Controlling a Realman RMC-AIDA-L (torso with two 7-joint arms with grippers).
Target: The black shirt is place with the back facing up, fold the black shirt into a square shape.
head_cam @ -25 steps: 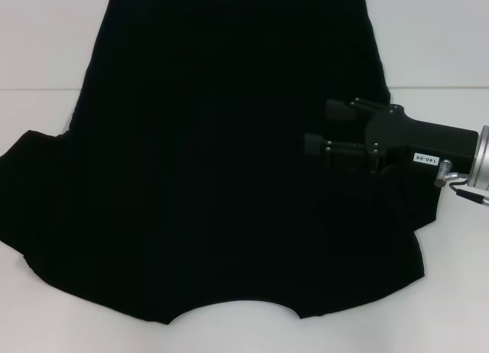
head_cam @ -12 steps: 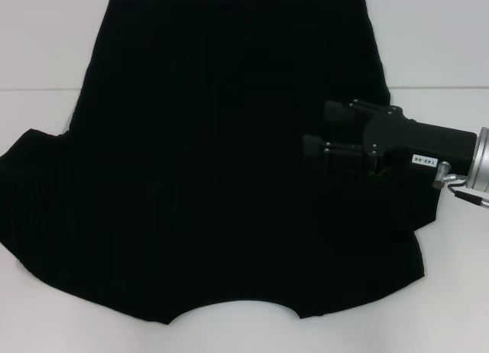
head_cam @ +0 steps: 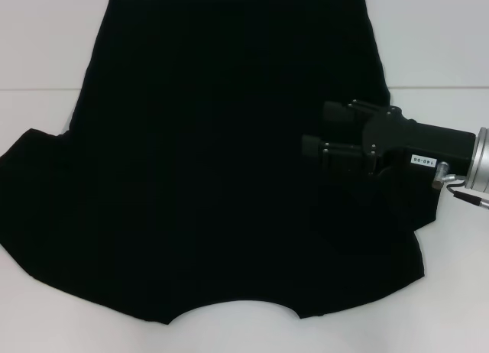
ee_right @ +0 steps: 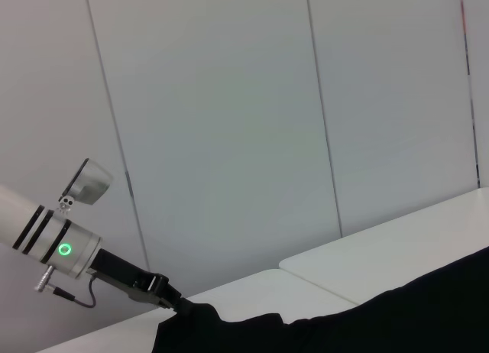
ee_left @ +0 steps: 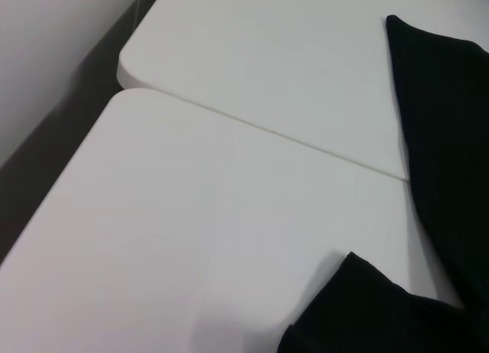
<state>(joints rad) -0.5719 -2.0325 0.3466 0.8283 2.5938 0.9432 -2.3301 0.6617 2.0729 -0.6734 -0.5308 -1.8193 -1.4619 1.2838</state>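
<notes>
Black shirt (head_cam: 214,162) partly folded on the white table (head_cam: 443,40), right gripper (head_cam: 317,131) over its right side with fingers parted and empty; closing too shallow could snag one cloth layer, skewing the fold.

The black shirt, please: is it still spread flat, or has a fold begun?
Partly folded: the black shirt shows its left sleeve spread, while the right side lies doubled inward beneath the right gripper.
</notes>
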